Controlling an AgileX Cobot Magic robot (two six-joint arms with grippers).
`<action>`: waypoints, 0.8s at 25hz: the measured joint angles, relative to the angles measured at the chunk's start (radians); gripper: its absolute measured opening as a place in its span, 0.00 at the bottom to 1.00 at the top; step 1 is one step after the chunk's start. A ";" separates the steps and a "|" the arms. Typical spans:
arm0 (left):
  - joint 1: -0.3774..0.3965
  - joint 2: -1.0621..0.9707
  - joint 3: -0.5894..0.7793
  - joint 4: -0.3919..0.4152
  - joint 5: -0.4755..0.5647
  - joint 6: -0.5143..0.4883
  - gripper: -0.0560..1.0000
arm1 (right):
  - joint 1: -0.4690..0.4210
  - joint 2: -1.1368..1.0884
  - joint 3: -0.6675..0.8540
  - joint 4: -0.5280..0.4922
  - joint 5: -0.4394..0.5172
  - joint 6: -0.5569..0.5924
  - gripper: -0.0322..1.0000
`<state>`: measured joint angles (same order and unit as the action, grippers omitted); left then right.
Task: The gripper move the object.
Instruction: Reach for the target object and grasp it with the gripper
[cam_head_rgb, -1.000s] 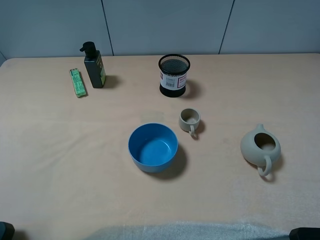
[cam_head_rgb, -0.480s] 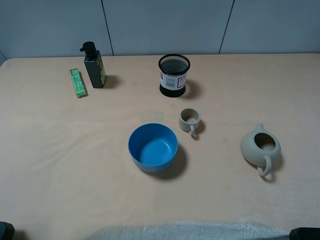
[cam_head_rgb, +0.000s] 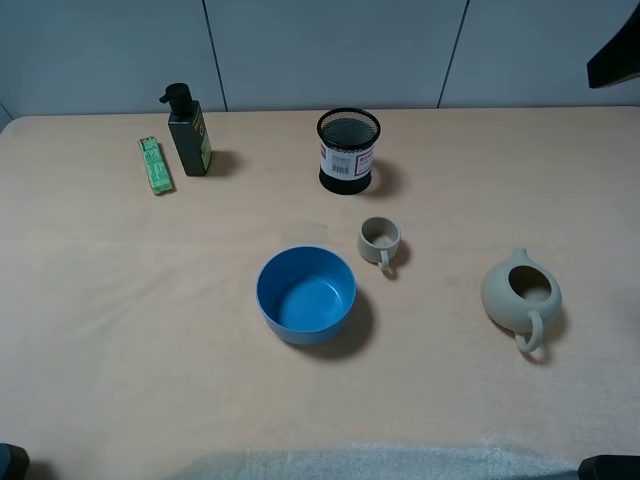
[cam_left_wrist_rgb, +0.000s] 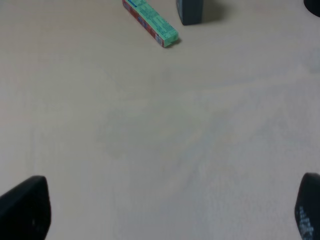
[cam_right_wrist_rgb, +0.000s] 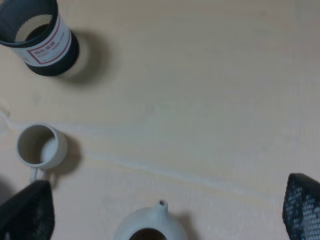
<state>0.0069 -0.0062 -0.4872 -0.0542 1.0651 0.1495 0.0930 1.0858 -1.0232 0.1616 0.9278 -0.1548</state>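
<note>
The black wire-mesh pen cup (cam_head_rgb: 348, 150) with a white-and-red label stands upright at the back middle of the table. It also shows in the right wrist view (cam_right_wrist_rgb: 37, 35). My right gripper (cam_right_wrist_rgb: 162, 210) is open and empty, high above the table, well apart from the cup. A dark part of the right arm (cam_head_rgb: 612, 55) shows at the top right corner of the exterior view. My left gripper (cam_left_wrist_rgb: 165, 215) is open and empty over bare table on the left side, far from the cup.
A blue bowl (cam_head_rgb: 306, 294) sits mid-table with a small beige mug (cam_head_rgb: 380, 240) beside it. A beige teapot (cam_head_rgb: 520, 295) sits at the right. A dark pump bottle (cam_head_rgb: 187, 130) and a green box (cam_head_rgb: 155, 165) stand at the back left.
A dark part of the right arm has come into the top right corner of the exterior view. The things on the table have not moved.
</note>
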 joint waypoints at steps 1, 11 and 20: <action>0.000 0.000 0.000 0.000 0.000 0.000 0.99 | 0.012 0.027 -0.018 -0.005 -0.001 0.000 0.70; 0.000 0.000 0.000 0.000 0.000 0.000 0.99 | 0.114 0.260 -0.205 -0.015 -0.003 0.000 0.70; 0.000 0.000 0.000 0.000 0.000 0.000 0.99 | 0.187 0.407 -0.367 -0.027 0.000 0.009 0.70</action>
<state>0.0069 -0.0062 -0.4872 -0.0542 1.0651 0.1495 0.2795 1.4925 -1.3898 0.1351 0.9278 -0.1460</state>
